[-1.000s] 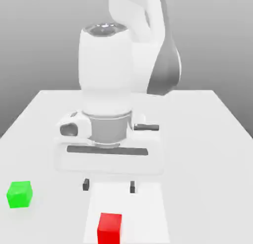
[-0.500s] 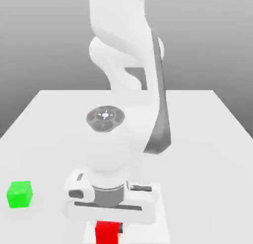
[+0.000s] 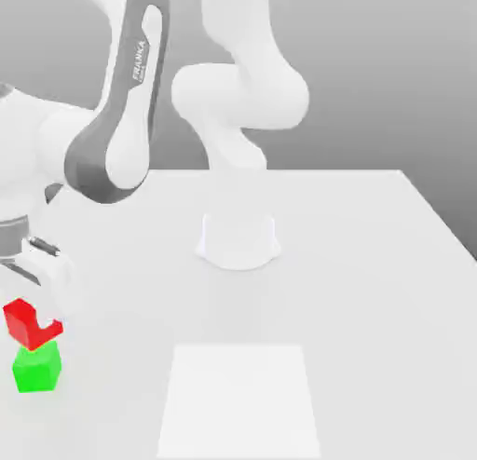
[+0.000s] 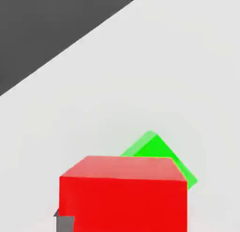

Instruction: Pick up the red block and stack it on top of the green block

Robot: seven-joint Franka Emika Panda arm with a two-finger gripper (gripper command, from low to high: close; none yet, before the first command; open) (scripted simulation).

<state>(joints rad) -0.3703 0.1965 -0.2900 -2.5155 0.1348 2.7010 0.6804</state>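
The gripper [image 3: 39,317] is closed on the red block [image 3: 19,324], with its fingers set against the block's sides, so I judge the grasp is made and the work is now the placing. In the exterior view, the red block is just above the green block [image 3: 35,367], which sits upright on the table [image 3: 363,309]. I cannot tell if the two blocks touch. The red one is turned relative to the green, and its edges do not run parallel. Probably the next move needs careful centring before release, otherwise it could tip.
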